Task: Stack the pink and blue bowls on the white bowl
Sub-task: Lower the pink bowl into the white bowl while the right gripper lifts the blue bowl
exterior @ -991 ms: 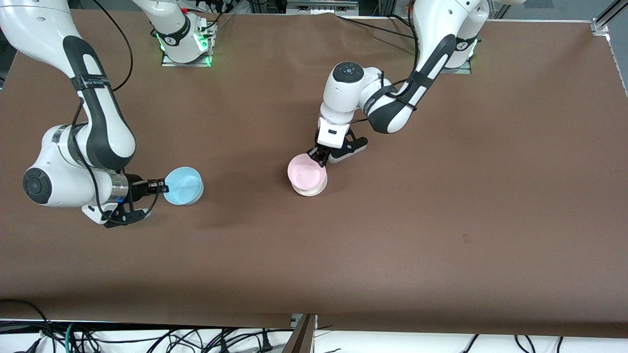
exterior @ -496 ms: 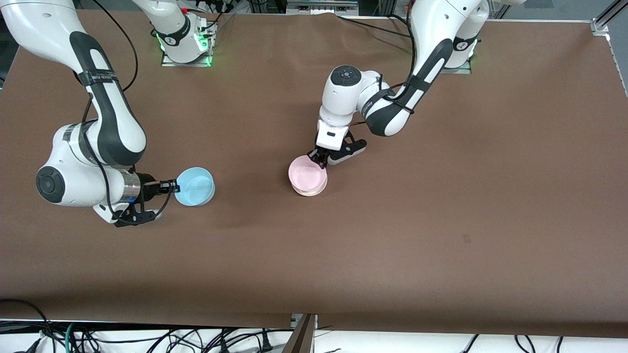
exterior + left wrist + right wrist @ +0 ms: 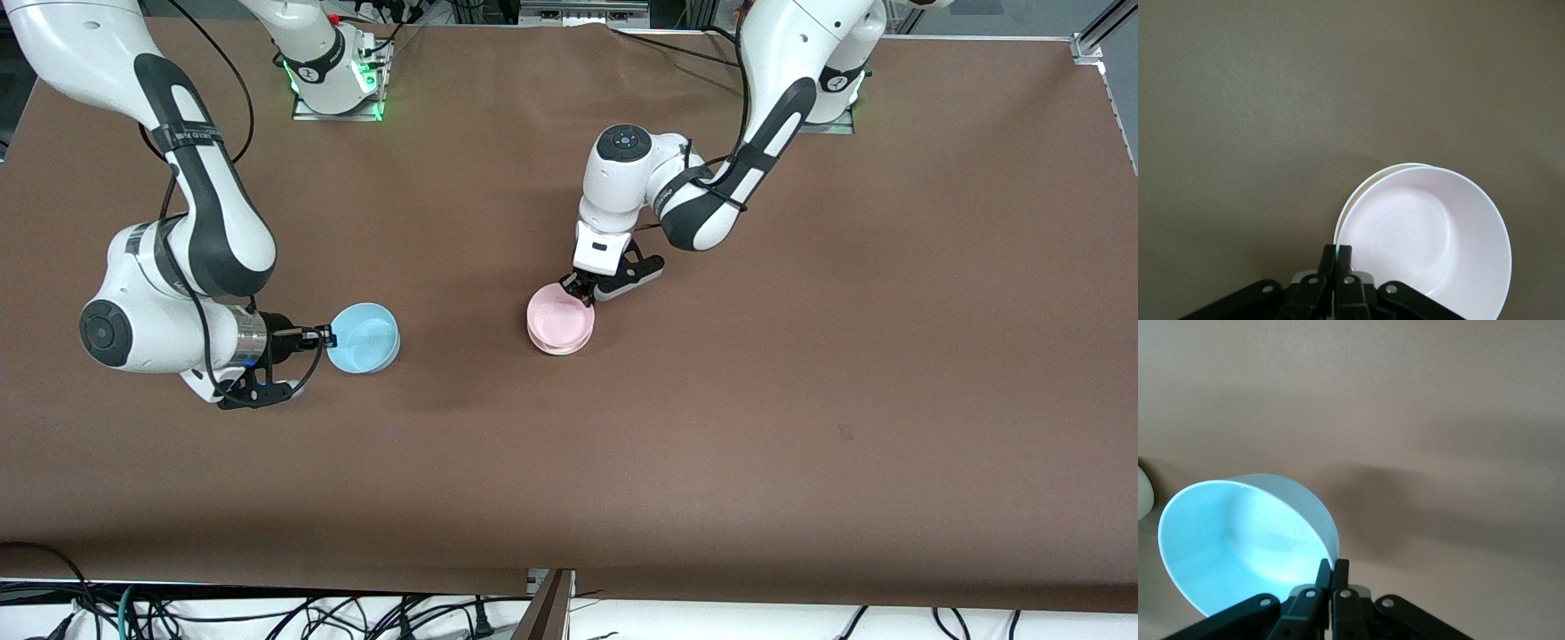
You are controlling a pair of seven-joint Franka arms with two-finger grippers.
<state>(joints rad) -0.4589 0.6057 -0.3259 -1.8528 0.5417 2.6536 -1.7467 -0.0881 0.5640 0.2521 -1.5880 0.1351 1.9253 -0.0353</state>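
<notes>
The pink bowl (image 3: 559, 316) sits nested in the white bowl (image 3: 562, 348) at the table's middle; only the white bowl's lower edge shows under it. My left gripper (image 3: 578, 290) is shut on the pink bowl's rim. In the left wrist view the pink bowl (image 3: 1431, 240) fills the space by my left gripper (image 3: 1337, 252), with the white bowl's rim (image 3: 1368, 183) peeking out beside it. My right gripper (image 3: 325, 337) is shut on the blue bowl's (image 3: 364, 337) rim and holds it above the table toward the right arm's end. In the right wrist view the blue bowl (image 3: 1238, 540) hangs from my right gripper (image 3: 1333, 567).
The brown table (image 3: 800, 356) is bare around the bowls. In the right wrist view a sliver of a pale bowl (image 3: 1143, 492) shows at the picture's edge. Cables lie below the table's front edge.
My left gripper has lowered the pink bowl deeper into the white bowl. My right gripper has carried the blue bowl toward the table's middle.
</notes>
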